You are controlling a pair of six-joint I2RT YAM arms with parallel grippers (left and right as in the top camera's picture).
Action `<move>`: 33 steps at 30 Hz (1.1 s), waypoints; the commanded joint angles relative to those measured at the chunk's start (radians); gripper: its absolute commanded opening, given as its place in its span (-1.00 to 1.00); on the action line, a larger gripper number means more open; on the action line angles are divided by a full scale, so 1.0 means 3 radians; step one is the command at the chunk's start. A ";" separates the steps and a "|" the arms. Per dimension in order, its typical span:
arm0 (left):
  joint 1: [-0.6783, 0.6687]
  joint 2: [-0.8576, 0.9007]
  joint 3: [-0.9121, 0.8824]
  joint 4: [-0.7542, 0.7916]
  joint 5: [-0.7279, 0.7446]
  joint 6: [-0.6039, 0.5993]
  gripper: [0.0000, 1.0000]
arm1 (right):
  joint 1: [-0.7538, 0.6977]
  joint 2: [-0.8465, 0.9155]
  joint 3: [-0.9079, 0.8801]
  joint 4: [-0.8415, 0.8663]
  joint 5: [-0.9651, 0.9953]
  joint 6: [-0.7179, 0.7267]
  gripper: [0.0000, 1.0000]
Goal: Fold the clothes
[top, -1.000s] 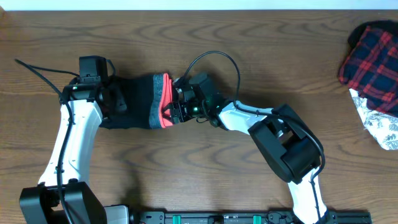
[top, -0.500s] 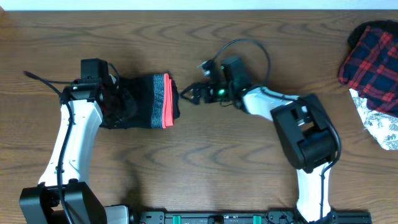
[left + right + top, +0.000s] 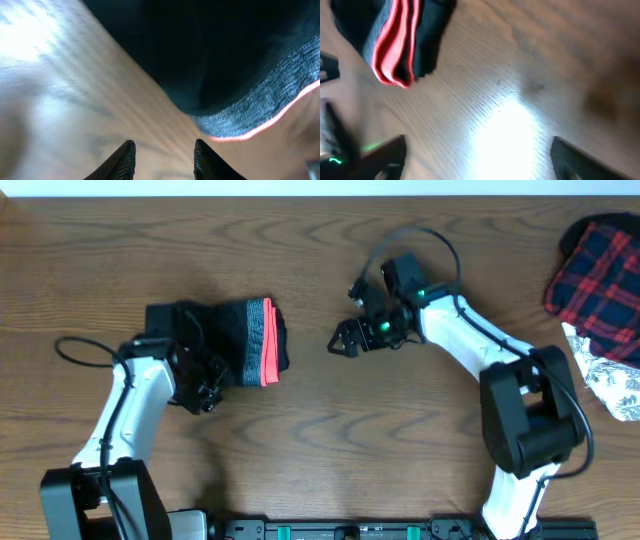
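Fingertips (image 3: 128, 156) of our left gripper (image 3: 162, 150) stand a modest way apart in the left wrist view. We see only bare wooden table (image 3: 75, 90) between them, so they clasp nothing. Just beyond them lie the black trousers (image 3: 200, 50), folded into a compact bundle, with the grey-flecked waistband (image 3: 270, 100) and its red-orange edge turned to the right.

From overhead, we place this gripper at the bundle's near left corner. We cannot tell whether it touches the fabric. The bundle rests left of the table's middle.

To its right, apart from the cloth, our right gripper (image 3: 340, 340) hangs over bare wood. Its wrist view shows the jaws spread wide and empty.

At the far right edge, well apart, a white floral-print cloth (image 3: 612, 388) lies beside a red-and-black plaid garment (image 3: 600, 270).
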 commanded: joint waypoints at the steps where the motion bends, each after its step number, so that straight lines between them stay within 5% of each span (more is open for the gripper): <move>1: 0.0018 -0.0018 -0.0192 0.0262 0.0237 -0.0164 -0.22 | 0.0086 -0.0216 0.0210 -0.0136 0.0577 -0.0435 0.12; 4: 0.0018 -0.0018 -0.0352 0.0608 0.0169 -0.0156 -0.21 | 0.0083 -0.0280 0.0243 -0.0141 0.0577 -0.0434 0.50; 7: 0.0018 -0.0018 -0.0511 0.0799 0.0088 -0.0226 -0.15 | 0.0083 -0.0298 0.0243 -0.0178 0.0577 -0.0443 0.64; 19: 0.0018 -0.0004 -0.1002 0.2035 -0.0167 -0.0453 -0.02 | 0.0089 -0.0298 0.0243 -0.0324 0.0576 -0.0448 0.64; 33: 0.0189 0.0004 -0.1002 0.2679 -0.0879 -0.0365 0.00 | 0.0089 -0.0298 0.0243 -0.0493 0.0577 -0.0448 0.60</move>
